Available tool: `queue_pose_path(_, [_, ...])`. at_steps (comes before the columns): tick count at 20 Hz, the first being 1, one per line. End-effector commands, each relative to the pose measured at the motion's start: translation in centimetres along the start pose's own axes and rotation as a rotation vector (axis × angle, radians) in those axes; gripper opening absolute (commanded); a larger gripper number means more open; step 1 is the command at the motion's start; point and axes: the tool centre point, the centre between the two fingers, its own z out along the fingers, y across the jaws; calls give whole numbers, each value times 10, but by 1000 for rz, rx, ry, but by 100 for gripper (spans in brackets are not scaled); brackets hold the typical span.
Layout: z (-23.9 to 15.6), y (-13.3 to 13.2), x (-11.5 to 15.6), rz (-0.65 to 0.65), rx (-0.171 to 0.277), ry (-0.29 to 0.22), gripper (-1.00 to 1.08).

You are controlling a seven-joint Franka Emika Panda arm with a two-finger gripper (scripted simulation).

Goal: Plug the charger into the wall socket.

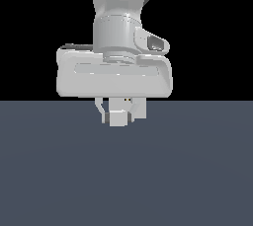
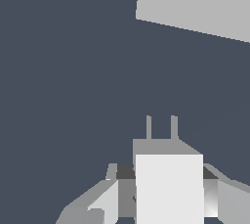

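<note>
Off-white, the charger [image 2: 169,189] sits clamped in the tool [image 1: 120,113], held above the worktop [image 1: 126,180] with its 2 prongs aimed outward, likely so they can enter the wall socket [image 2: 195,3], well apart ahead.

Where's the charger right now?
The charger sits clamped between the gripper's fingers, lifted above the floor at the exterior view's centre; in the wrist view its prongs point toward the wall socket, still apart from it.

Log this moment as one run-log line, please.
phase: carry | claw: shut on charger | prongs: free, unplugged | wall socket: apart, ahead | holes: visible
</note>
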Motion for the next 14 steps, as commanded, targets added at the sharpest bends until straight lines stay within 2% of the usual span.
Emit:
queue_pose_path(1, [-10,5,9,66,-2,0,-100])
queue_pose_path(8, [-28,17,23,184,-9,-1,-100])
queue_pose_path(14, [-34,22,27,221,-11,-1,-100])
